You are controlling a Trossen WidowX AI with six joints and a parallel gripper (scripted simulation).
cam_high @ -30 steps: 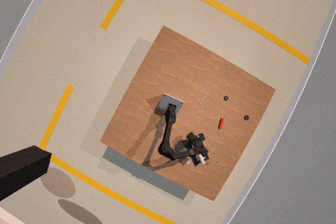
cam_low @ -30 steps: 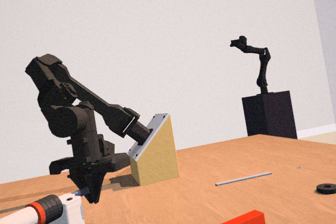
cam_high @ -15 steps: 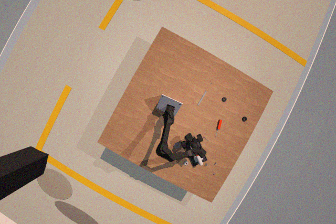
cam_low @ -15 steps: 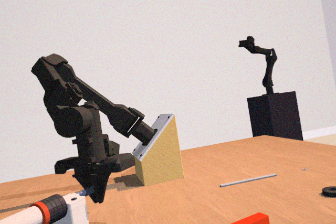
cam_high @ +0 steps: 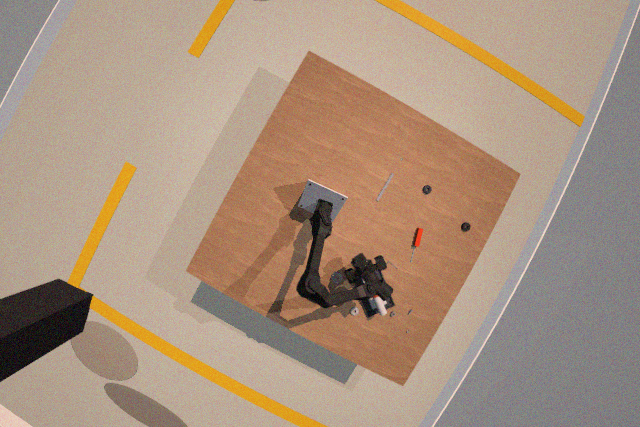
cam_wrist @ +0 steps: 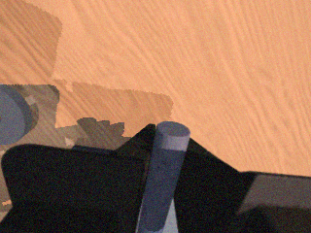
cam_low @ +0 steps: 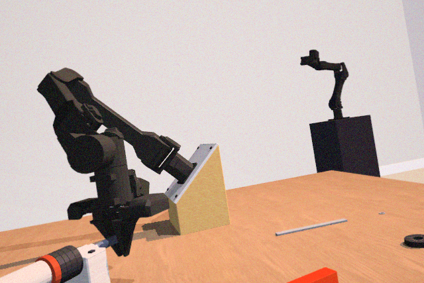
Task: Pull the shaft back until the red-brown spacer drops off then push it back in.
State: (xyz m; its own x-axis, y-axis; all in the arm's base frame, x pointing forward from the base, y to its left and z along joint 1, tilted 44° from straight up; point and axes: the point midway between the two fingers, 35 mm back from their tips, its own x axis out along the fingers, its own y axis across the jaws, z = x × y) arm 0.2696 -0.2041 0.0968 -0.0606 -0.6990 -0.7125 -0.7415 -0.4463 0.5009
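At lower left in the exterior view, the white cylinder (cam_low: 27,273) (cam_high: 381,305) is cut off by the frame edge. Orange-red ring (cam_low: 52,268) sits between it and the dark ribbed stack (cam_low: 69,259); I can't separate individual spacers. White upright block (cam_low: 95,262) is next, bottom cropped. Blue-grey shaft (cam_low: 108,240) (cam_wrist: 167,180) runs from there into my gripper (cam_low: 124,252) (cam_wrist: 161,132) (cam_high: 369,277): fingers clamped on it, hiding part. Bottom right, red handle (cam_low: 318,276) (cam_high: 418,237) is cropped. Upper right, far arm (cam_low: 338,84) on a dark pedestal (cam_low: 356,146).
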